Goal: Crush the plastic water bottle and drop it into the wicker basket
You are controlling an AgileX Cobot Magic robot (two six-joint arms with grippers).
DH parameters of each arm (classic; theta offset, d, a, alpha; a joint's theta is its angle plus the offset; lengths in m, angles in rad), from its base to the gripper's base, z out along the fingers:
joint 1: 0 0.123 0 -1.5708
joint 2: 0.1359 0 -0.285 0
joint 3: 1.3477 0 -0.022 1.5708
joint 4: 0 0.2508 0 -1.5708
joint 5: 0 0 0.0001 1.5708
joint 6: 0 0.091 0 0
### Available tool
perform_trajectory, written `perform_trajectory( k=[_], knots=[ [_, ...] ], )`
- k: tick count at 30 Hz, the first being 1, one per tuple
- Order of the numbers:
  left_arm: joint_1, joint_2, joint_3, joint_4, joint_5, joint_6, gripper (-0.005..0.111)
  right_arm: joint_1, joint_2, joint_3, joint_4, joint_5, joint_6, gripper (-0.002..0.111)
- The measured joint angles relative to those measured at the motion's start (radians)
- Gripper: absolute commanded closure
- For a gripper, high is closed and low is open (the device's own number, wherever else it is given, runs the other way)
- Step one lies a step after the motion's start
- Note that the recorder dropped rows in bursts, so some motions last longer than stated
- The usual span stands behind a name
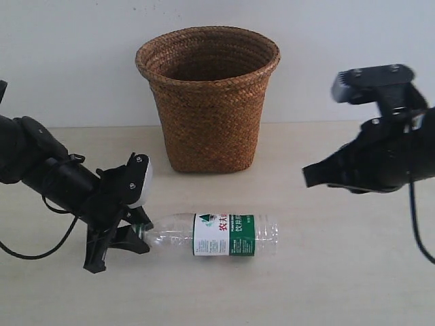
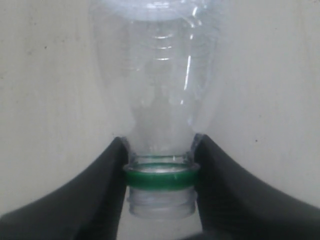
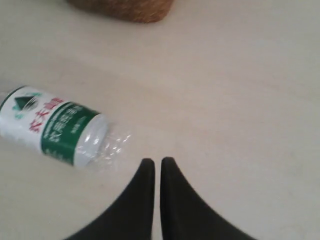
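Note:
The plastic water bottle (image 1: 224, 235) lies on its side on the table in front of the wicker basket (image 1: 207, 102), neck pointing left, round and uncrushed. My left gripper (image 1: 144, 232) is shut on the bottle's neck. In the left wrist view the bottle (image 2: 160, 90) shows a green ring and bare threads with no cap, and the left gripper (image 2: 161, 141) has both fingers pressed against the neck. My right gripper (image 1: 307, 176) hangs shut and empty above the table, right of the bottle's base. In the right wrist view the right gripper (image 3: 157, 162) sits apart from the bottle (image 3: 55, 130).
The basket stands upright at the back centre against a white wall, and its base edge (image 3: 125, 7) shows in the right wrist view. The light wooden table (image 1: 340, 272) stretches bare to the right and front of the bottle.

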Motion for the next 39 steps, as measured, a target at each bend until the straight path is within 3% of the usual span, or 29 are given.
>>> perform_trajectory(
  k=[9, 22, 39],
  knots=[
    [0.000, 0.017, 0.000, 0.031, -0.023, -0.043, 0.103, 0.156, 0.265, -0.233, 0.006, 0.235, -0.087, 0.108],
    [0.003, 0.017, 0.000, 0.033, -0.040, -0.063, 0.103, 0.168, 0.535, -0.387, 0.050, 0.245, -0.096, 0.108],
    [0.005, 0.017, 0.000, 0.033, -0.049, -0.070, 0.103, 0.168, 0.575, -0.578, 0.059, 0.327, -0.096, 0.108]
  ],
)
